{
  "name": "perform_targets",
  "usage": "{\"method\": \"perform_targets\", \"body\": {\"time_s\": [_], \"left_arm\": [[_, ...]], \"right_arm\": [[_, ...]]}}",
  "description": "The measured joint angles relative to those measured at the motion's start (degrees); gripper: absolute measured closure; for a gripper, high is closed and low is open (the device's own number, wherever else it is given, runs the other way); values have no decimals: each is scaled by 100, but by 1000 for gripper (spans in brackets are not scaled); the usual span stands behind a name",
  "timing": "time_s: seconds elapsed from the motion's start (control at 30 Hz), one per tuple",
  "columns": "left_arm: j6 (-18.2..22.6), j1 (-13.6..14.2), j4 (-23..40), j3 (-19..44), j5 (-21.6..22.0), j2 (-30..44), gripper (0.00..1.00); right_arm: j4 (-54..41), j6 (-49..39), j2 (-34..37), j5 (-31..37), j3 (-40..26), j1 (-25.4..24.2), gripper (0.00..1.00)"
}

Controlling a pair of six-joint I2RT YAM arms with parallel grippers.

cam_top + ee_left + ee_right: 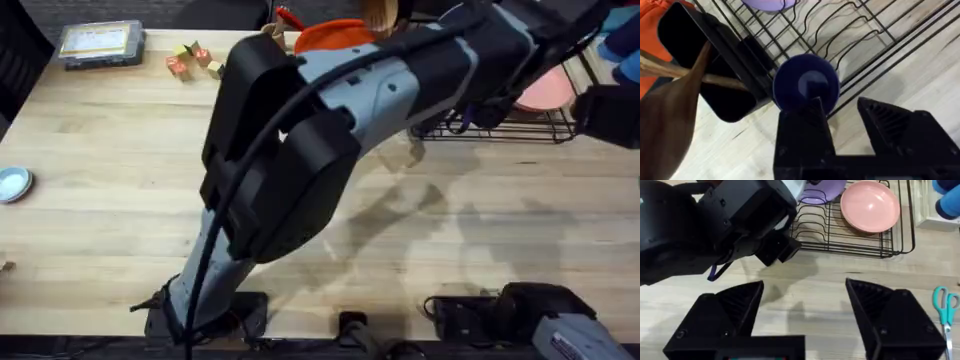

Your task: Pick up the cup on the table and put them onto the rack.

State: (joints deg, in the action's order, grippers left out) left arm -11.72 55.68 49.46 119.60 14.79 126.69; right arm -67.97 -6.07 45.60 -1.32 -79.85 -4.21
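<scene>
Now, what we see, placed against the rack:

Rack: we see black wire on the pale wood surface; it sits at the far right of the surface in the overhead view.
Cup: the navy cup hangs over the rack's near edge wires, its round end turned toward the left wrist camera, just beside the black holder.
Left tool: our left tool has one finger against the cup; the other finger stands apart to the side with a gap between it and the cup. We cannot tell whether the cup is gripped or merely touched, so we leave the jaws' state undecided.
Left arm: it stretches from its base across the surface to the rack.
Right tool: our right tool is spread wide with nothing between its fingers, over bare wood well short of the rack.
Holder: the black holder sits at the rack's end, with wooden utensils leaning out of it.
Plate: a pink plate stands inside the rack.
Bowl: a purple bowl lies in the rack beside the plate.
Scissors: teal-handled scissors lie on the wood, apart from the rack.
</scene>
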Motion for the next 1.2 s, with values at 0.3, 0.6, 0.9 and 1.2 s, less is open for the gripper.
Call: {"method": "perform_targets", "body": {"time_s": [0.3,0.6,0.9,1.2], "left_arm": [[25,0,161,298,9,0,532],[171,0,185,346,93,0,513],[198,-2,268,346,133,-2,469],[233,-163,502,346,133,-310,364]], "right_arm": [[5,1,-2,-2,0,0,7],[-252,0,-2,-2,-364,0,7],[-299,0,-2,-2,-469,0,7],[-300,0,-2,-2,-470,0,7]]}}
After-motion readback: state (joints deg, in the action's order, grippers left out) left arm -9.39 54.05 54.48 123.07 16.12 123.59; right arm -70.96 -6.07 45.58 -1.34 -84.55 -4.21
